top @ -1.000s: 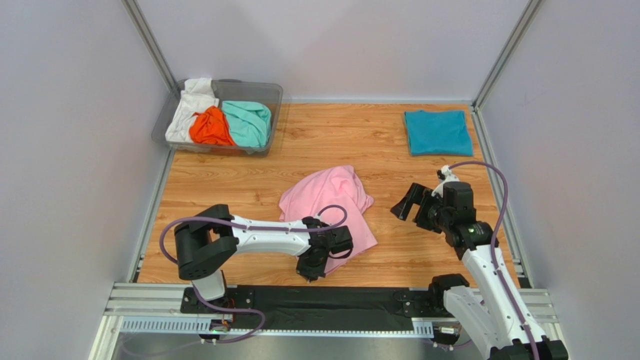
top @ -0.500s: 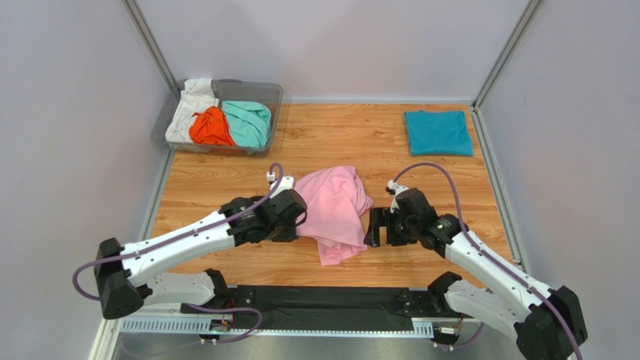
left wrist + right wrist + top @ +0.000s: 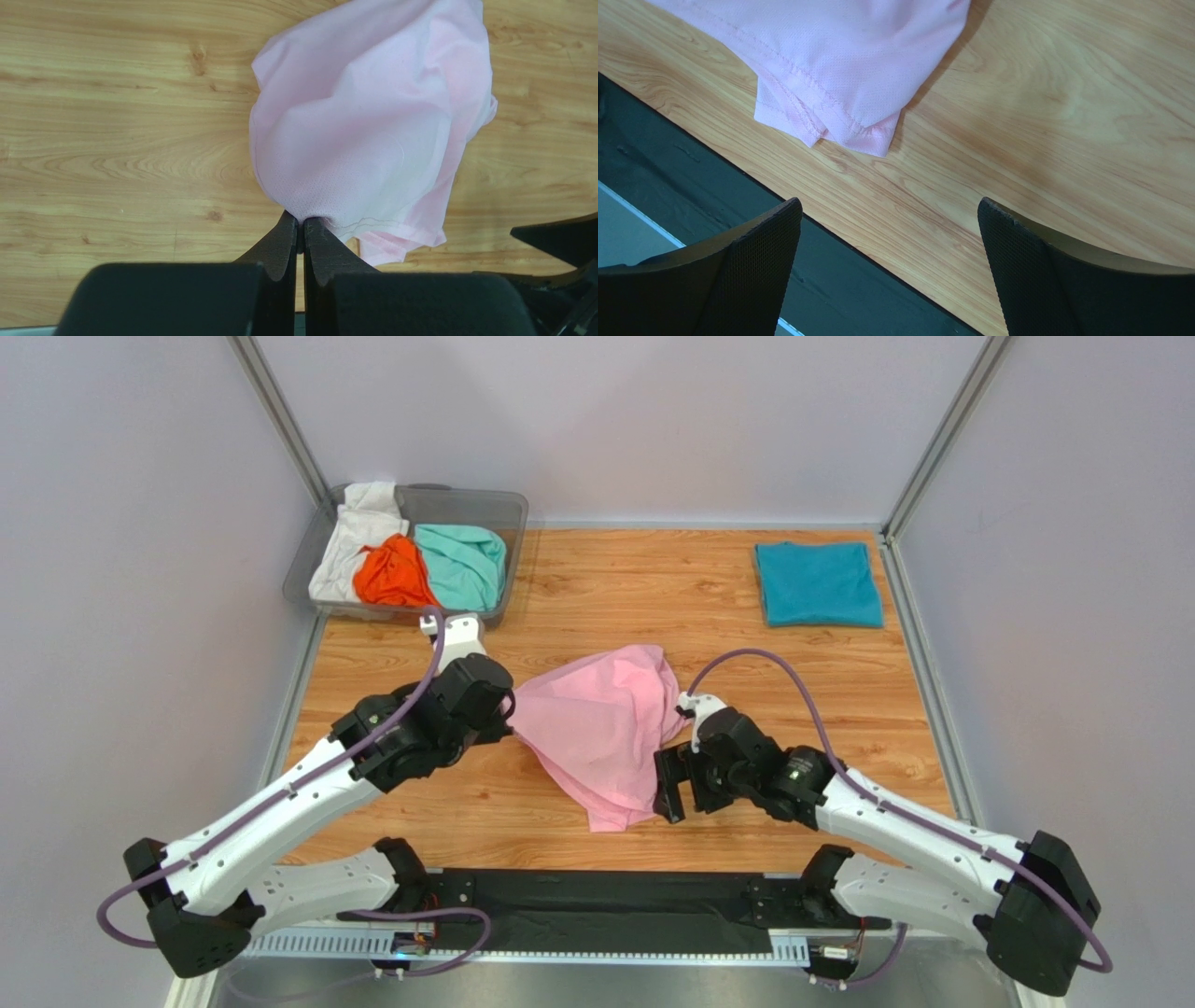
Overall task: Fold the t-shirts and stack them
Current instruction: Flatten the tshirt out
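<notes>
You had the pink t-shirt near the middle of the wooden table in the top view, bunched rather than flat and drawn to a point at its left end and another at its near end. The left gripper met the left point. The right gripper sat just beside the near-right edge of the fabric. The teal t-shirt lay folded in a neat rectangle at the far right corner, well apart. The clear bin at the far left held the white t-shirt, the orange t-shirt and the mint-green t-shirt, all crumpled together. In the left wrist view, the left gripper was clamped on a pinch of the pink t-shirt, its fingers pressed together with the cloth fanning away from them in soft folds; a stitched hem showed at the lower edge. In the right wrist view, the right gripper stood wide apart with nothing between its fingers, above bare wood. A folded, stitched corner of the pink t-shirt lay beyond the fingertips near the table's front edge, not touching them.
</notes>
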Controlling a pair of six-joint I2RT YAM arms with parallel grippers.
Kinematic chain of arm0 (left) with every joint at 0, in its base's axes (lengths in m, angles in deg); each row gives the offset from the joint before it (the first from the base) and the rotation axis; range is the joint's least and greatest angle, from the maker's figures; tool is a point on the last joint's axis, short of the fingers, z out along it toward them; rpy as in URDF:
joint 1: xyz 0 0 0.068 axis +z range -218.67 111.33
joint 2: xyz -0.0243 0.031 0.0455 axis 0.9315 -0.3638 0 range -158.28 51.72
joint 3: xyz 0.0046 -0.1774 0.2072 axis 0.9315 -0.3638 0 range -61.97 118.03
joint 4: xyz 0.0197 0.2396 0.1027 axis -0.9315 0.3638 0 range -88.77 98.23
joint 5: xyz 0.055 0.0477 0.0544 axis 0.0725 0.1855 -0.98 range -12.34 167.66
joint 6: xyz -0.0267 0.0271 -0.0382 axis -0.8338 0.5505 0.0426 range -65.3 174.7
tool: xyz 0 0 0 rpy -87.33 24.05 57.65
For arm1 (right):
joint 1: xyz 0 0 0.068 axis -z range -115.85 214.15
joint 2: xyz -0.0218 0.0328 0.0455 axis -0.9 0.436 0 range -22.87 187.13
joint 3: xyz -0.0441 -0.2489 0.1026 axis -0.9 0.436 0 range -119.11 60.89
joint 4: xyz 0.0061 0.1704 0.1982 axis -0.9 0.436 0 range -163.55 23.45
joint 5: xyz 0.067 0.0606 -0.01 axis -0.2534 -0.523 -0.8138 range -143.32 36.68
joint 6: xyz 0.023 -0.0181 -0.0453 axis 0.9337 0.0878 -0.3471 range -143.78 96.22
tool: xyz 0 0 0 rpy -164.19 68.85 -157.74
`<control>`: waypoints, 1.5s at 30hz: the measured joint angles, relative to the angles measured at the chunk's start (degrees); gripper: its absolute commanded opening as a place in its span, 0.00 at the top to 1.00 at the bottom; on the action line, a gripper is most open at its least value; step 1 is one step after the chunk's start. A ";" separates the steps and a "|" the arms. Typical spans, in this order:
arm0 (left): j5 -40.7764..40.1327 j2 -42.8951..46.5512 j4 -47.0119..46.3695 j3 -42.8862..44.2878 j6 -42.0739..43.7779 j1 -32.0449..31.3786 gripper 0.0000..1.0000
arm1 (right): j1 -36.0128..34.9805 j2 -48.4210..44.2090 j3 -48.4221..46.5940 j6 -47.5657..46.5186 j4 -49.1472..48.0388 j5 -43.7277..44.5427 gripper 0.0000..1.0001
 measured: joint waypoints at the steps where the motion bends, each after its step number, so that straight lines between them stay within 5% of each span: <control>1: -0.52 0.26 0.04 0.28 0.09 0.24 1.00 | -1.14 0.35 0.11 0.00 -1.22 0.28 0.03; 18: -2.32 0.48 0.26 7.50 3.69 1.44 1.00 | -12.20 15.28 -0.24 -2.21 -13.20 4.52 0.09; 39: 9.73 -21.68 -7.23 41.70 15.26 1.46 1.00 | -17.14 10.69 0.02 -3.72 -23.89 10.62 0.01; 45: 8.26 -24.30 -8.22 44.81 16.74 1.46 1.00 | -18.27 7.93 1.44 -4.66 -24.11 10.40 0.02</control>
